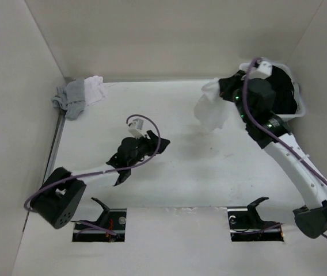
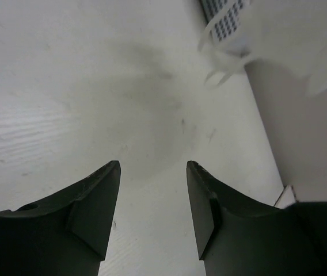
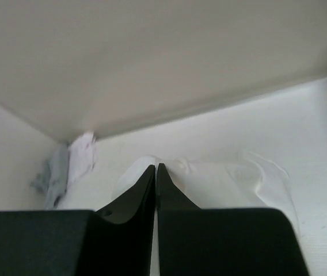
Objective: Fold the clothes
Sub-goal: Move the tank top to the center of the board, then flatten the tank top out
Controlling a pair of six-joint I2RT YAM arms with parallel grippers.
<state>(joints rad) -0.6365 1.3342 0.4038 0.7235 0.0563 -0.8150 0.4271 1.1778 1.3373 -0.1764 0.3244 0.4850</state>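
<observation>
The clothes, a small white camisole (image 1: 211,110), hang bunched above the table at the back right. My right gripper (image 1: 223,94) is shut on the top edge. In the right wrist view its jaws (image 3: 155,167) are pressed together and the white fabric (image 3: 221,181) spreads out just beyond the tips. My left gripper (image 1: 161,144) hovers over the bare middle of the table, left of the camisole. It is open (image 2: 152,165) with only tabletop between its fingers. White fabric with narrow strap loops (image 2: 220,73) shows at the upper right of the left wrist view.
A grey and white garment pile (image 1: 78,95) lies in the back left corner, also seen from the right wrist (image 3: 65,167). A white basket (image 1: 299,106) holding black garments stands at the back right behind the right arm. White walls enclose the table.
</observation>
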